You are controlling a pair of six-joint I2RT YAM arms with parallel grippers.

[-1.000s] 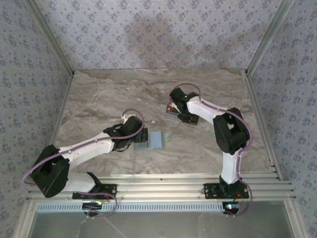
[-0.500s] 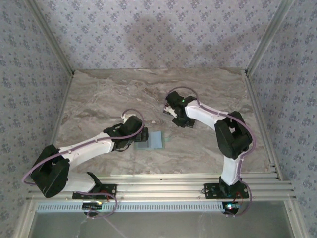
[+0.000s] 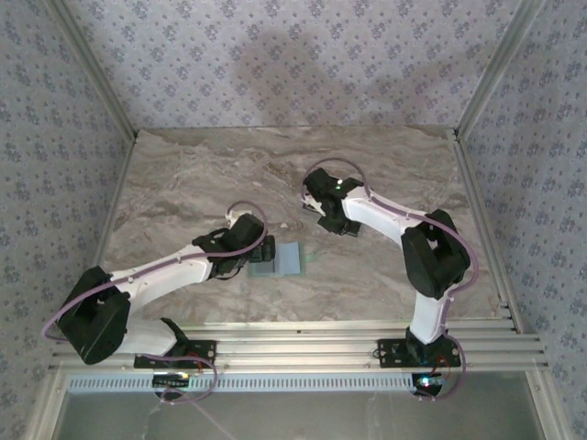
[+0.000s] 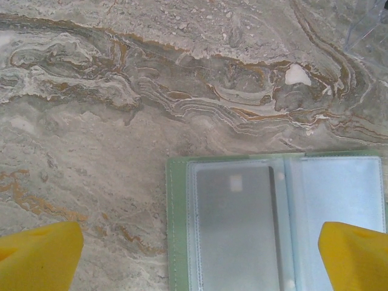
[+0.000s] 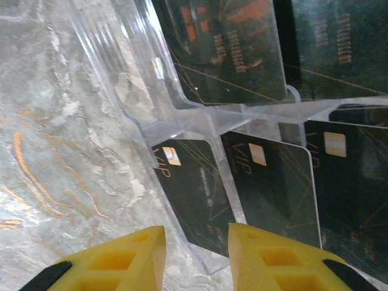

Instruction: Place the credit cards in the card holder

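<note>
Meanwhile, over the last sec the R pincer (image 5: 195, 242) has been shifted slightly. It sits well apart from the card holder (image 4: 339, 200), beyond it and to its right. The clear tray (image 5: 200, 115) of credit cards (image 5: 267, 182), glimpsed beside the pincer a sec ago, is now covered by it in the top view. The fingers are seen narrowly parted, low at the tray's near rim w/ a card corner in the gap. Whether that card is pinched yet cannot be told. No card is seen lifted out, so a pick is judged to be under way, not done.

Nothing has been changed at the holder. It is left lying open & flat on the table (image 4: 91, 121), w/ what looks like one card already sleeved in its L panel; the R panel looks empty. The L pincer (image 4: 197, 242) is kept spread wide over the holder, one finger off its L edge, the other above the R panel's corner, prob. to steady it when the next card is brought across.
</note>
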